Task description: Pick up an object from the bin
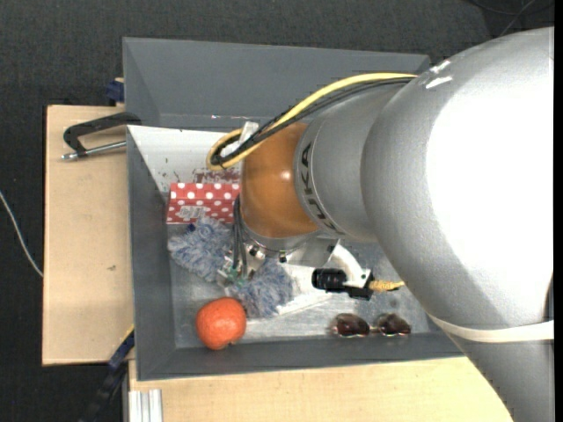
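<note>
My gripper is down low in the middle of the bin, under the orange wrist cover. It sits right on a blue-grey shaggy cloth that spreads from the left of the bin to below the gripper. Just behind the cloth lies a red box with white dots. An orange ball rests near the front left corner, a little below the gripper. I see nothing lifted out of the bin.
A white thing with a black part on it lies to the right of the gripper. A pair of brown sunglasses lies along the front wall. The big grey arm covers the bin's right and back.
</note>
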You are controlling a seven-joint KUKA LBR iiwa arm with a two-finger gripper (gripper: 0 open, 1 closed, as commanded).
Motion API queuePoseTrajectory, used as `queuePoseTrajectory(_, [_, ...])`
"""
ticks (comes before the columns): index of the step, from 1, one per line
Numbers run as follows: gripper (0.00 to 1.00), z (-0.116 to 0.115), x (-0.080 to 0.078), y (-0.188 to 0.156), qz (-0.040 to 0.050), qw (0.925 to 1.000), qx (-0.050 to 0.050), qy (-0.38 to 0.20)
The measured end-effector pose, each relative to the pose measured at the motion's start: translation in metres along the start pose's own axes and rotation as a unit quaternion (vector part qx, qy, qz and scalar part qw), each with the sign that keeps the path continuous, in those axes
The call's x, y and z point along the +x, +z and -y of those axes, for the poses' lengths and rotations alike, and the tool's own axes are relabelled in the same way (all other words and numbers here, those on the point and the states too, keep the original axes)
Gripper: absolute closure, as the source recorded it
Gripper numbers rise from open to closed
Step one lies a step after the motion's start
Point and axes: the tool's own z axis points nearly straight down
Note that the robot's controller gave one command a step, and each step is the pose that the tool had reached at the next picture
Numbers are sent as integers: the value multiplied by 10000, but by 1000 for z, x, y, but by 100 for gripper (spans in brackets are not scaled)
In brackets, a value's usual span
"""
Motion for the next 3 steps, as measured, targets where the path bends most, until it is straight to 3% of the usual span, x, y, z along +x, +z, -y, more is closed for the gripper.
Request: queuePoseTrajectory(3, [100, -1, 0, -17, 5, 10000, -6, -8])
